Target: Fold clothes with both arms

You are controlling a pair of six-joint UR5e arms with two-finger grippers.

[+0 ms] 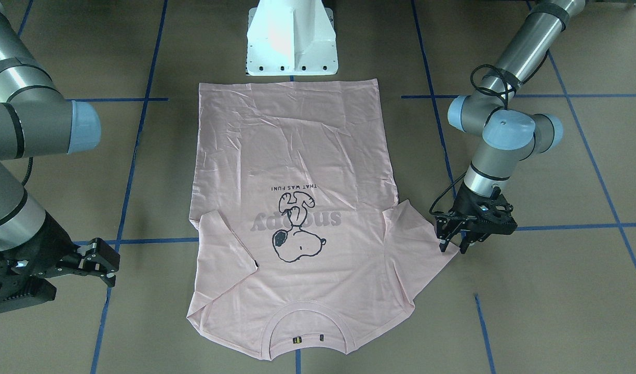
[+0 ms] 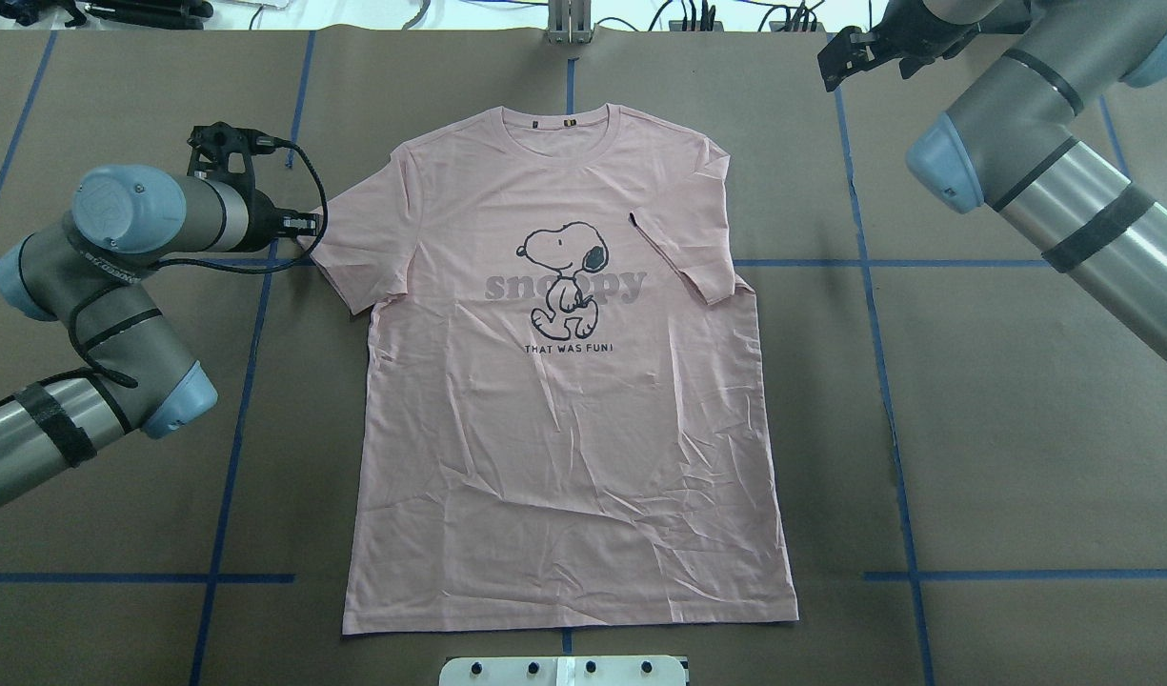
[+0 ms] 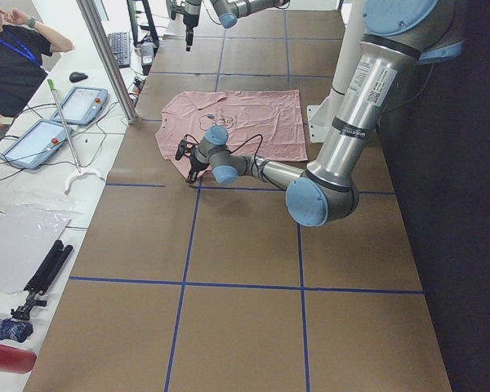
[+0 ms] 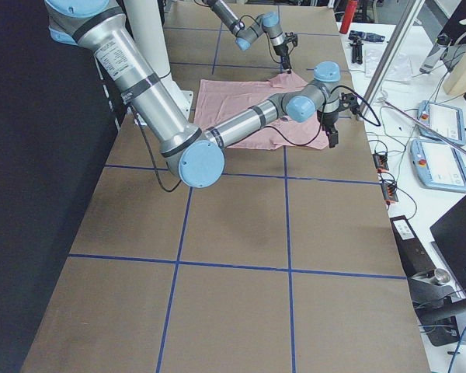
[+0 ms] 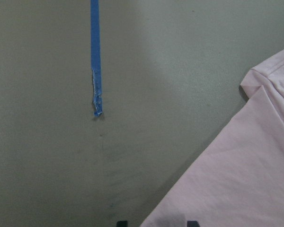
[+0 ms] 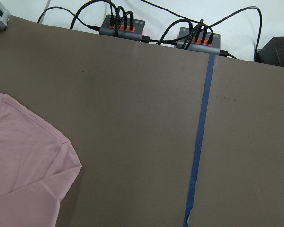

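Silver-grey left arm [image 2: 154, 353] is low with elbow bent, its hand [image 1: 452, 248] open, tips straddling the sleeve edge. Pink T-shirt [image 2: 564, 429] lies flat mid-bench [image 2: 974, 429], print up: "snoopy", "THAT WAS FUN!". Right arm [image 2: 1097, 229] at far edge, hand [image 1: 112, 271] open, off cloth.

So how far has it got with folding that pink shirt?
Barely started. The T-shirt lies flat, print up; only the sleeve on the robot's right is turned in. The left gripper is open at the other sleeve, at its tip. The right gripper hangs clear. The body folds remain.
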